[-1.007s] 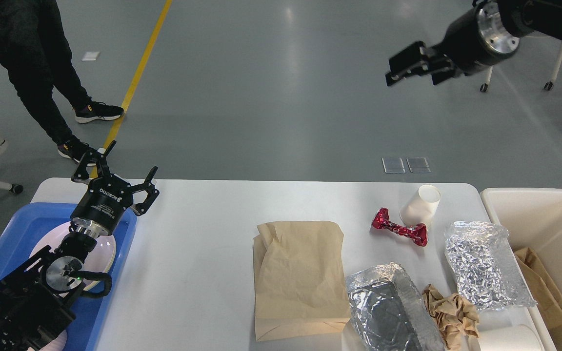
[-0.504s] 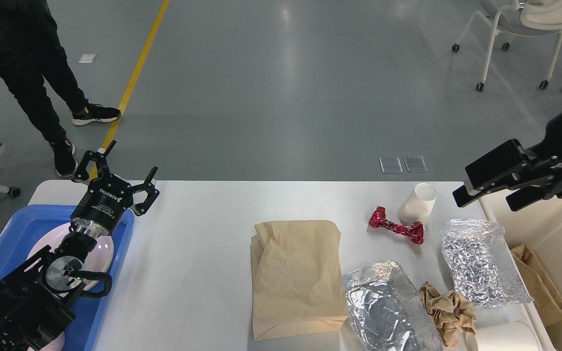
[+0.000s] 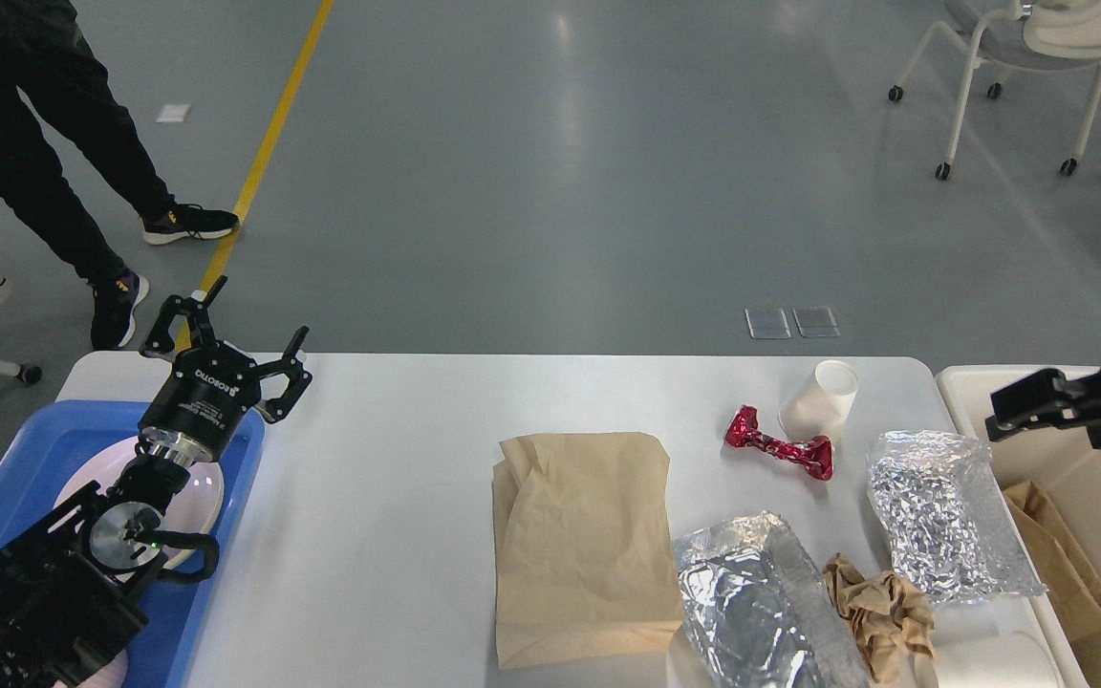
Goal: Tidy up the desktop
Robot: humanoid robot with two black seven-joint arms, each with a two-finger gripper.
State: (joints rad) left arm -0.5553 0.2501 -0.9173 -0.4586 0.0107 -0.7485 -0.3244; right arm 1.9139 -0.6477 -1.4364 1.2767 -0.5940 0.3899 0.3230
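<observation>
The desktop [image 3: 398, 535] fills the lower middle, with litter crowded at its right end. The right gripper [image 3: 1038, 413] hangs over the bin [image 3: 966, 382]; I cannot tell how wide its fingers stand. The foil bag [image 3: 942, 516] lies at its 7 o'clock, near, long axis running 12 to 6. The left gripper [image 3: 230, 339], fingers spread wide, is well apart at 9 o'clock.

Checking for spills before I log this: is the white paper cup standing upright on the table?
Yes, the white paper cup stands upright on the desktop, beside the red foil wrapper.
</observation>
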